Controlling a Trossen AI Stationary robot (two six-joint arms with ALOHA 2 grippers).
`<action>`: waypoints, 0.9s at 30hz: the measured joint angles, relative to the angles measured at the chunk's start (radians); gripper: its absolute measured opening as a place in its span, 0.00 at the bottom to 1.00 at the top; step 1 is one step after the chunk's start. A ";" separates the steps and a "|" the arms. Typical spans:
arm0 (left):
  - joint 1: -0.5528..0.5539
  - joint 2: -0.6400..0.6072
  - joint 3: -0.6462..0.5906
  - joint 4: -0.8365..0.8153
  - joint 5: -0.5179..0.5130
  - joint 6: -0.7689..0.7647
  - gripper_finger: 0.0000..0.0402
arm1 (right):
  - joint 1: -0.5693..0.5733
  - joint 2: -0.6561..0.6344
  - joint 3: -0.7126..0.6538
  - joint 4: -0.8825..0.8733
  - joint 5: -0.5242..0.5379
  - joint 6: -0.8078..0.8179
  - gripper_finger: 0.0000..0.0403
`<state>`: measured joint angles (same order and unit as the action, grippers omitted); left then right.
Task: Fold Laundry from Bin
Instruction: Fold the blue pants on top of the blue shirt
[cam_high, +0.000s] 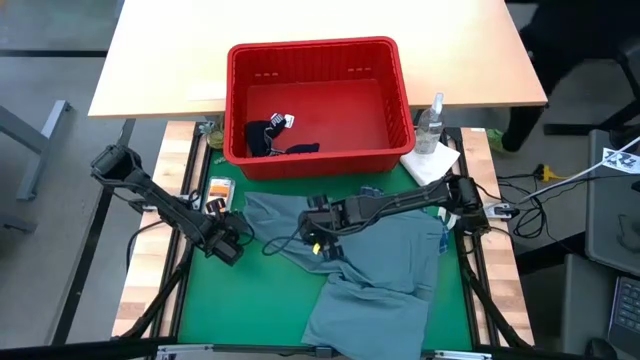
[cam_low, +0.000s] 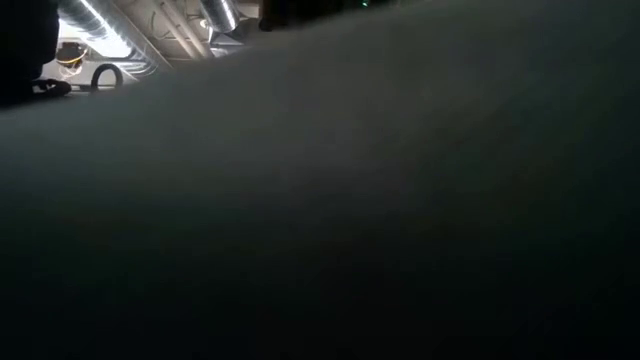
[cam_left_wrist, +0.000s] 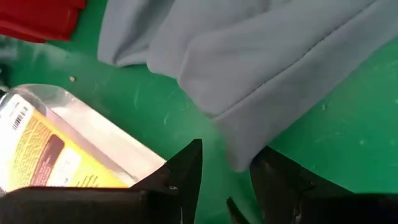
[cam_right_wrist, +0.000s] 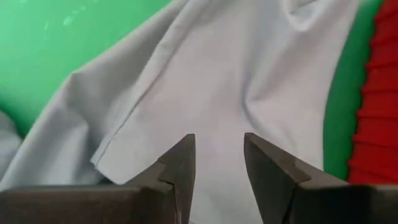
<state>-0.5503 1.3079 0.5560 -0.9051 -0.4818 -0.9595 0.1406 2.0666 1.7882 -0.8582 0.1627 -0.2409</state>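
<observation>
Nearest the overhead camera, the two dark arms reach in over the green mat. The left gripper sits left of centre at the edge of the large grey-blue garment, which sprawls from the middle to the lower right. The right gripper hangs over the cloth's upper middle. Above them stands the red bin, with a dark navy garment in its left corner. A spray bottle and a white paper towel lie at the bin's right; an orange packet lies at the mat's left edge.

The low view is almost wholly blocked by dark cloth; only ceiling pipes show at upper left.

In the left wrist view the fingers stand apart, holding nothing, the garment's hem just above the gap and the packet's clear wrapper at lower left.

In the right wrist view the fingers stand apart over the cloth, gripping nothing; the bin wall is cut off at right.
</observation>
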 joint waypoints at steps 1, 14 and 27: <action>0.000 0.000 -0.002 0.002 -0.003 0.000 0.31 | 0.008 0.000 0.000 0.000 -0.001 -0.003 0.34; 0.000 0.000 -0.013 0.044 -0.012 -0.001 0.03 | 0.165 0.027 0.000 0.023 0.106 -0.056 0.34; 0.000 0.000 -0.013 0.088 0.003 -0.002 0.03 | 0.199 0.105 0.000 -0.004 0.166 0.051 0.34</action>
<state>-0.5503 1.3079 0.5430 -0.8168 -0.4793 -0.9619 0.3392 2.1714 1.7878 -0.8624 0.3287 -0.1896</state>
